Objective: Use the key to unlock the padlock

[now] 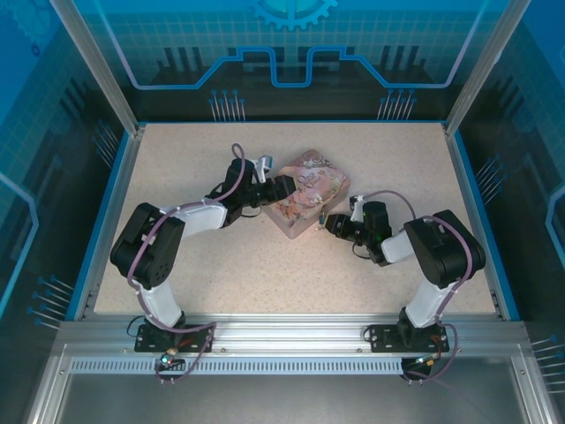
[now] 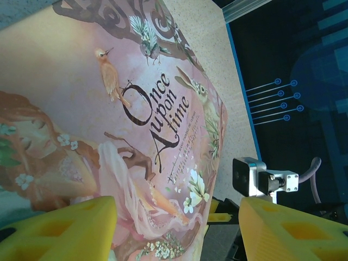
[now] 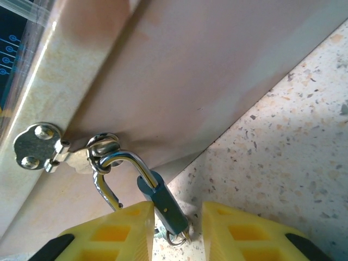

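The right end effector (image 3: 178,205) is open. Its yellow fingers (image 3: 114,231) stand on either side of the padlock (image 3: 163,204). The left finger looks to be against the lock's body, while a slim gap shows on the other side. The padlock is dark blue with a brass line down its edge. It hangs tilted at the side wall of the pink tin (image 3: 217,65), with its lower end just above the speckled desk (image 3: 283,163). Its shackle (image 3: 122,160) passes through the hasp loop (image 3: 100,144), beside a riveted round plate (image 3: 35,147). A small metal ring (image 3: 175,237) sits at the lock's lower end; whether the key is there is too small to tell.

The left end effector (image 2: 176,204) is also open, with its fingers (image 2: 60,228) spread wide. The corner of the tin's illustrated lid, lettered "Once upon a time", lies between them.

From above, the tin (image 1: 309,190) sits mid-desk, turned corner-on. The left end effector (image 1: 284,188) is at its left side and the right end effector (image 1: 334,223) at its near right edge.
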